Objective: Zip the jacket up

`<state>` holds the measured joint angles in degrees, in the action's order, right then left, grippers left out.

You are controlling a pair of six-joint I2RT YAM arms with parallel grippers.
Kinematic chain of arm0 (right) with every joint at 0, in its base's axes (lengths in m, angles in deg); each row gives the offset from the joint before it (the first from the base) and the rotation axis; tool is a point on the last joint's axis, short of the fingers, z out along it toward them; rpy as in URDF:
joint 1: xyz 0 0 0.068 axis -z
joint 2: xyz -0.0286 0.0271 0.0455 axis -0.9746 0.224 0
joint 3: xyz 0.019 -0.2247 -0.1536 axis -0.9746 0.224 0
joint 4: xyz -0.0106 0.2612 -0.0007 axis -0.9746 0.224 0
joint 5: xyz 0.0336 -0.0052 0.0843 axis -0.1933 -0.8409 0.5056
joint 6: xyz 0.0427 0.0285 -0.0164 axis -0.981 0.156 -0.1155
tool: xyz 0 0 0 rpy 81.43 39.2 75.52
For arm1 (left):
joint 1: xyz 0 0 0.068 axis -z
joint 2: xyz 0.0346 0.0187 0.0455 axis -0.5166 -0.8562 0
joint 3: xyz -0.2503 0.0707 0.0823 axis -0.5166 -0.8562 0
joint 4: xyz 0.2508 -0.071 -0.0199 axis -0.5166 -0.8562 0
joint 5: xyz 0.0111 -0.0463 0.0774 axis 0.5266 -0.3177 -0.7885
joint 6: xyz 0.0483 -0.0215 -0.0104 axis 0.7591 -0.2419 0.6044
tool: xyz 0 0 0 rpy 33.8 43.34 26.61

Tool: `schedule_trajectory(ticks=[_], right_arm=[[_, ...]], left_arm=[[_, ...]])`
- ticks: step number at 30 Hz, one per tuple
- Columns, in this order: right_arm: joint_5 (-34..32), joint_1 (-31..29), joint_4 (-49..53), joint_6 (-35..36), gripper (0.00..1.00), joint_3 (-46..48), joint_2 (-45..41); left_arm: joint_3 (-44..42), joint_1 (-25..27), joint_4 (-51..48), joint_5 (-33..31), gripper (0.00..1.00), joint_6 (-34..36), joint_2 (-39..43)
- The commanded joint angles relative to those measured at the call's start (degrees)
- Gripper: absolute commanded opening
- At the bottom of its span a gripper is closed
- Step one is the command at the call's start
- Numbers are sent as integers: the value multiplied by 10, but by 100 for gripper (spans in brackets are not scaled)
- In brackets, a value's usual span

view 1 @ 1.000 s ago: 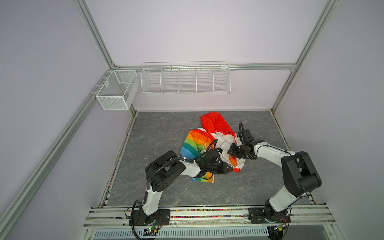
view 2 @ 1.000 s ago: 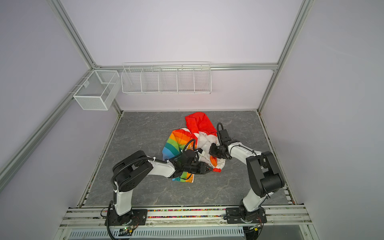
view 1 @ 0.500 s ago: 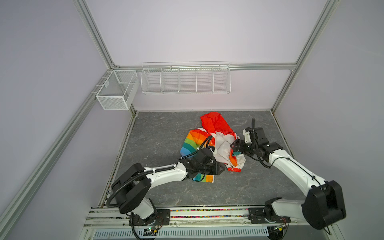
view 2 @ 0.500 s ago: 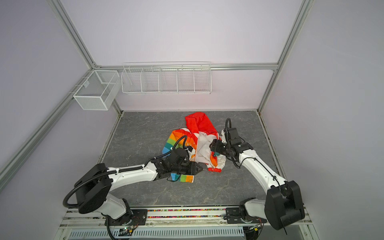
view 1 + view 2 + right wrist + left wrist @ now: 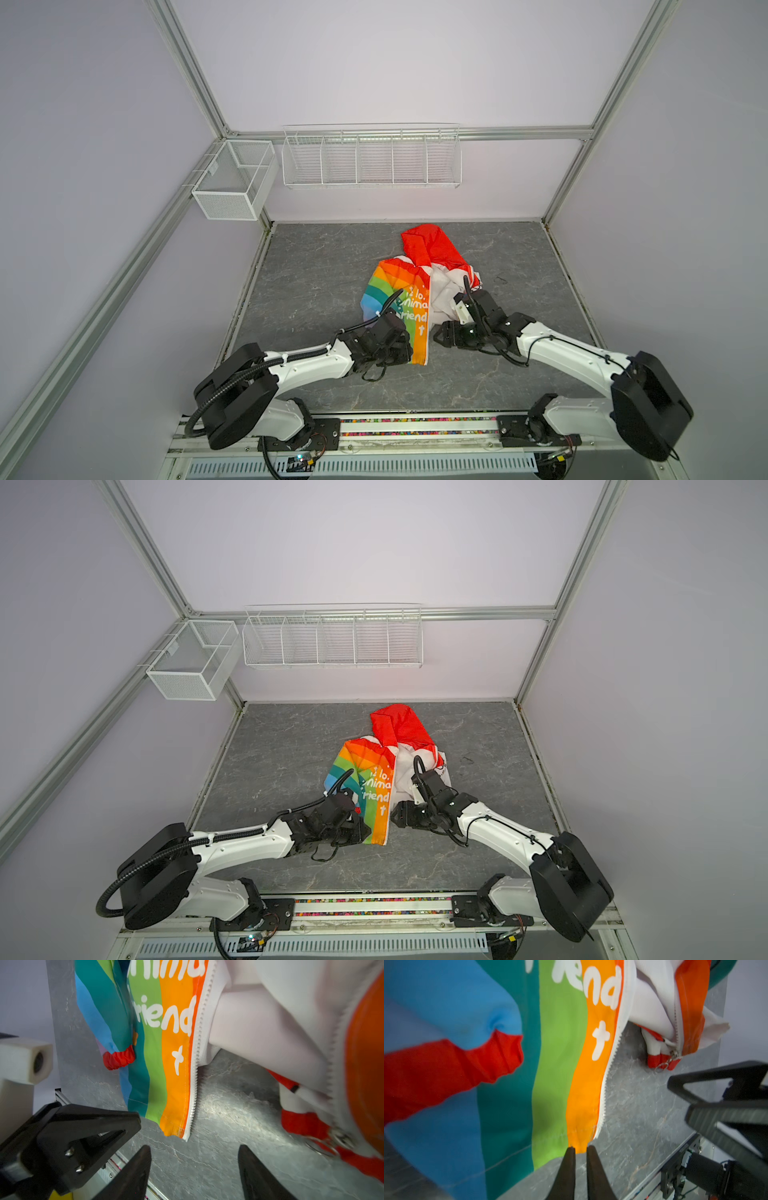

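Jacket (image 5: pixel 395 291) unzipped at table (image 5: pixel 316 270) centre, hood at 12 o'clock. Alignment step: hem (image 5: pixel 577 1138) clamped by left gripper (image 5: pixel 580 1147); right gripper (image 5: pixel 194 1146) spread, empty. Next: slider (image 5: pixel 674 1053), 3 o'clock of hem, to be grasped.

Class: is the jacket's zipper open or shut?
Open. Teeth edging the rainbow half lie bare, unjoined; the slider sits apart.

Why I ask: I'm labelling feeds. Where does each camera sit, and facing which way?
Both top views: high up, looking down at the jacket; left arm, right arm show.
Left wrist: low, facing the jacket's hem; left gripper tips show.
Right wrist: low, facing the zipper; right gripper tips show.
Shared: both wrist views show the zipper.
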<state>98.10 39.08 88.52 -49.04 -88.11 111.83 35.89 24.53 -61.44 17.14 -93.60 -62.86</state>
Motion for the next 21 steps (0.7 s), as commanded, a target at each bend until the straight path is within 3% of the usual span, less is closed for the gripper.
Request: schedule_trajectory(ticks=[1,8,21], right_arm=[[23,-4,-86,-42,62,16,40],[38,-7,-147,-68,55,29,100],[66,-13,-225,-98,54,42,159]], left_arm=[[15,-9,49,8,10,-6,-28],[26,-22,74,27,4,1,-80],[0,-31,91,31,0,-9,-104]])
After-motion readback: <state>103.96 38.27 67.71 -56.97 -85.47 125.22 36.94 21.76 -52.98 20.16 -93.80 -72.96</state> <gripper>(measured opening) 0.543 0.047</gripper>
